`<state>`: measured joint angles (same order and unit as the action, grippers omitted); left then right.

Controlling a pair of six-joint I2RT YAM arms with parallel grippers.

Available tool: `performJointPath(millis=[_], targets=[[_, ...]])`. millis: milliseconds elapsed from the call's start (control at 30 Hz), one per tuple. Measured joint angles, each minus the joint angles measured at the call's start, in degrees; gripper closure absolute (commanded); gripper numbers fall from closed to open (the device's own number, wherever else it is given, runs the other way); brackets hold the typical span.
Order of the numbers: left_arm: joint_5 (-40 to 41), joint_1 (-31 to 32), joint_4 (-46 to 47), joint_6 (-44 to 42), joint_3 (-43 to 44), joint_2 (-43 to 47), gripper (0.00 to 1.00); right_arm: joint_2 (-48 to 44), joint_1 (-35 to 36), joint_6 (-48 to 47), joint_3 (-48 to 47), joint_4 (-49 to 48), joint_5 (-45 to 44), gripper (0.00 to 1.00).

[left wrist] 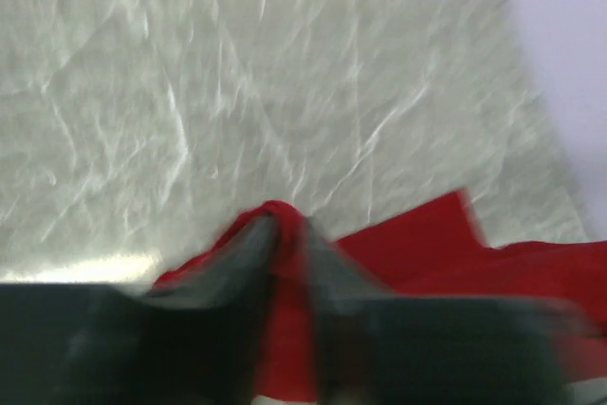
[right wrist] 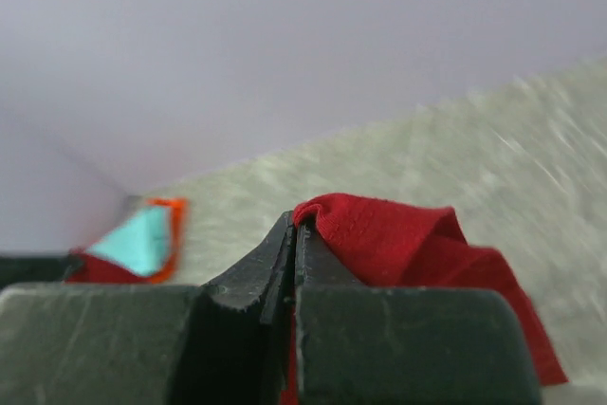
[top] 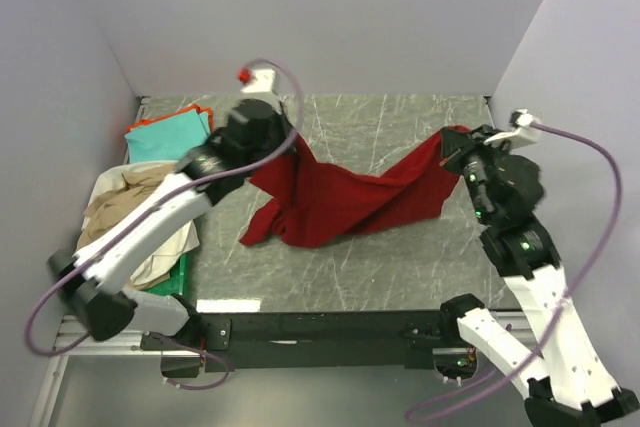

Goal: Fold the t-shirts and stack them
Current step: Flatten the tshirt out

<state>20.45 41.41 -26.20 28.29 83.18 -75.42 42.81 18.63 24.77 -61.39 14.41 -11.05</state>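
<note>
Holding the dark red shirt strung between both arms over the table, with the middle sagging onto the surface front-centre. Right gripper is clamped tight on a bunched edge at the shirt's right end. Left gripper has cloth pinched between its fingers at the left end, raised off the table; that view is blurred, so I can't say how firm the pinch is. Cloth reads light, limp and not fragile. It'll droop and bunch wherever it's unsupported. Better hold would be two corners or shoulder seams so it hangs flat; both current grabs look like wads. Open room is at the back and centre of the table. Left side is crowded: teal shirt on the orange shirt at back-left, beige and white shirts heaped over the green tray. Right gripper sits near the right wall, so there's little room to swing outward.
</note>
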Motion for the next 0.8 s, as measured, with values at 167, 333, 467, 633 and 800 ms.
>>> performJointPath(millis=[167,333,467,633,800], targets=[[0.3,0.0,-0.1,2.4,-8.3,-11.0,0.31,5.6,-3.8,3.5,11.3,1.5,-6.9,1.0],[2.4,-0.8,-2.4,2.9,-13.4,-20.0,0.3,11.2,-10.2,5.4,20.1,3.4,-6.8,1.0],[3.0,-1.9,-1.6,3.1,-14.5,-20.3,0.37,11.5,-13.1,5.4,20.8,2.5,-5.9,1.0],[2.1,-2.3,2.4,4.7,-17.6,-18.4,0.39,11.9,-13.7,5.4,20.8,0.5,-4.5,1.0],[-1.6,-2.0,6.2,6.4,-22.3,-12.6,0.4,13.0,-14.2,5.4,21.0,-0.9,-3.1,1.0]])
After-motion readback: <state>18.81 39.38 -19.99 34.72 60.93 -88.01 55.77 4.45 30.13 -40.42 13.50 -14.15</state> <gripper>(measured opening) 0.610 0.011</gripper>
